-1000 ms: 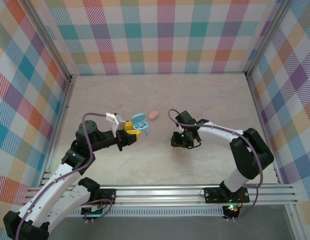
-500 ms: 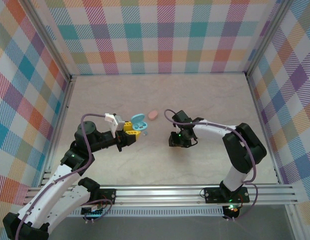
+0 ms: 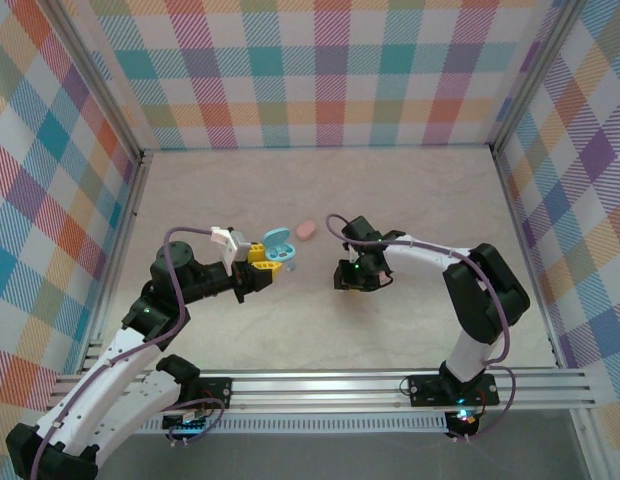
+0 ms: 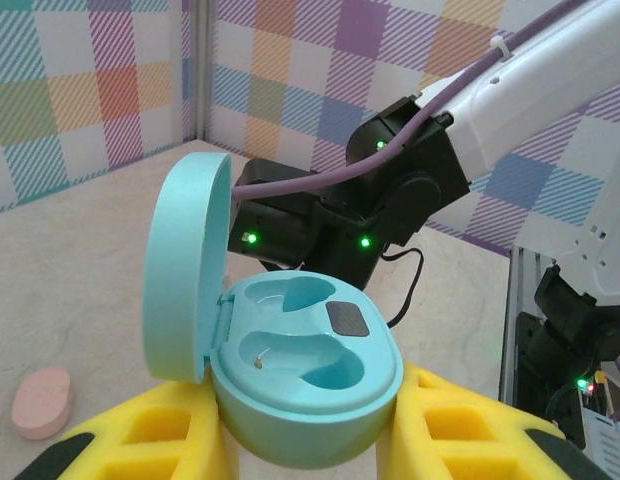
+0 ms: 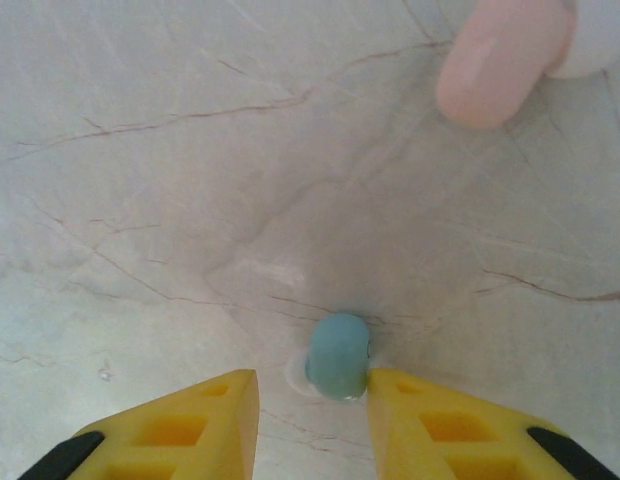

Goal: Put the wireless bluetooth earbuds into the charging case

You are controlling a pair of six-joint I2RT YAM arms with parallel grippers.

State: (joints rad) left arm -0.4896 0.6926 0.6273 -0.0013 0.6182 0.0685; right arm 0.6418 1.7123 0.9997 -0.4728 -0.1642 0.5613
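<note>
Right gripper (image 5: 312,392) is spread, not yet pinching: the light blue rounded plastic earbud (image 5: 338,355) sits on the pale marbled tabletop (image 5: 140,200) between the two yellow fingertips at the bottom centre of the wrist frame. It's off-centre. The bud is touching or all but touching the frame-right finger (image 5: 430,410), with a clear gap to the frame-left one. The bud's longer axis runs roughly up-down the frame, along the fingers, so closing should catch it across its short side; my read is the frame-right finger makes contact first and the bud may skid sideways before the other pad arrives. The blurred salmon pink shape (image 5: 505,60) in the upper right of that view is probably a pink earbud, but it's too soft to be sure. Left gripper (image 4: 310,440) is pressed onto the open teal oval plastic charging case (image 4: 305,375), held low centre in its wrist view, lid (image 4: 185,265) standing up on the frame-left side and both wells looking empty. In the overhead view the right gripper (image 3: 350,278) is just right of centre, the teal case (image 3: 278,241) is near it to the left, and the right arm is the one on the bud.
</note>
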